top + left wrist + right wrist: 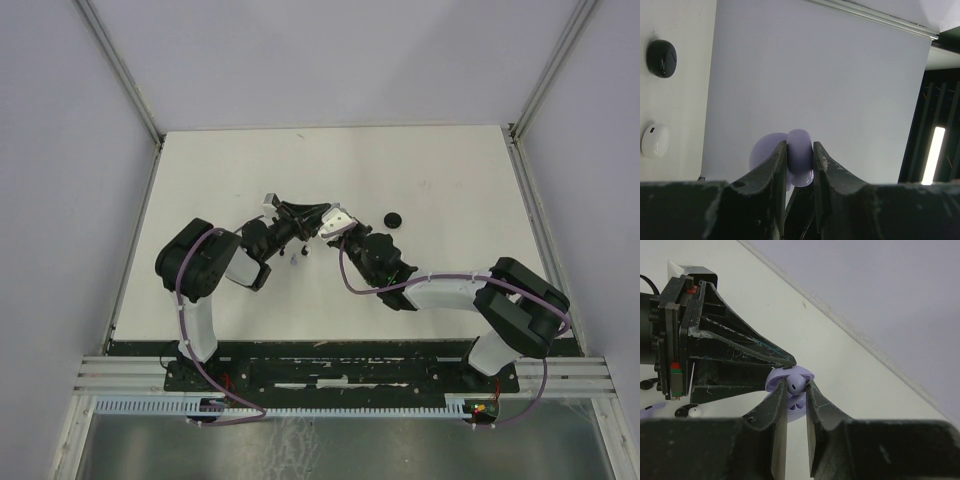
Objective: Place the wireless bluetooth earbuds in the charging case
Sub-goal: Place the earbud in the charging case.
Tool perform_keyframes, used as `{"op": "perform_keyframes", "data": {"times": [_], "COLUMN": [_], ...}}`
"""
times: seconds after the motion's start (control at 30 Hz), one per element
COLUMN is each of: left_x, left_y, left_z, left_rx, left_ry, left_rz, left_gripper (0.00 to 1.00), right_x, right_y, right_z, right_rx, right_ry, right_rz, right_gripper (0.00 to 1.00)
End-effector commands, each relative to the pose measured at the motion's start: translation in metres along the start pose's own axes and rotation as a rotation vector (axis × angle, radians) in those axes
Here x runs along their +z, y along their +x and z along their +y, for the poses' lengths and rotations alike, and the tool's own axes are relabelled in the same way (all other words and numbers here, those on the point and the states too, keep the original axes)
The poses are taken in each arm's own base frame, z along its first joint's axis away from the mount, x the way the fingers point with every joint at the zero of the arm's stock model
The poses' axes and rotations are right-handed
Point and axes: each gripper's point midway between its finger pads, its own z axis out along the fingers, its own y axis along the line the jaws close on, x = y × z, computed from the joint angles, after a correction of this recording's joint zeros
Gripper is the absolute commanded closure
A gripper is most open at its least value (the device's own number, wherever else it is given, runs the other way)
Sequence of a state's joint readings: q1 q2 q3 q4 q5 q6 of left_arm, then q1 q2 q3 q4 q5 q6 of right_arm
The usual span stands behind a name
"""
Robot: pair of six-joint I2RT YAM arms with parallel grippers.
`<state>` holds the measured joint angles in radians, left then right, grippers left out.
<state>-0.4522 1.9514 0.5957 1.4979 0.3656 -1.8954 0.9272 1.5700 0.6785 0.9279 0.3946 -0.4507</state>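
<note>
My left gripper (800, 145) is shut on the open lilac charging case (801, 160), held edge-on above the table. In the right wrist view the case (774, 379) sits at the tip of the left gripper's fingers (750, 357). My right gripper (796, 386) is shut on a lilac earbud (795, 384), held at the case's open mouth, and the empty bud sockets show just below it inside. In the top view the two grippers, left (316, 216) and right (334, 226), meet tip to tip at mid-table.
A black round case (661, 58) and a white round case (655, 141) lie on the table; the black one also shows in the top view (394, 219). Loose buds, lilac (651, 410), white (690, 411) and black (645, 385), lie below the left gripper. Grey walls surround the table.
</note>
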Motion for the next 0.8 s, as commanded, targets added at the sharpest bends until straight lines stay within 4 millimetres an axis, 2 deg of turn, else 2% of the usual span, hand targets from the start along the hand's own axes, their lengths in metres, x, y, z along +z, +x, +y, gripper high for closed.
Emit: {"op": "perform_keyframes", "data": {"times": [0.0,0.77], "left_x": [0.007,0.010], "left_y": [0.003,-0.002], "left_z": [-0.038,-0.026], "left_rx": [0.017,0.013], "left_ry": [0.129,0.105], "left_rz": [0.005,-0.003], "left_gripper": [0.97,0.97], "right_x": [-0.004,-0.004], "right_y": [-0.002,-0.009], "right_z": [0.001,0.008], "right_rx": [0.014,0.006], "right_ry": [0.009,-0.006], "right_rz": [-0.006,-0.017], "right_gripper": [0.75,0.73]}}
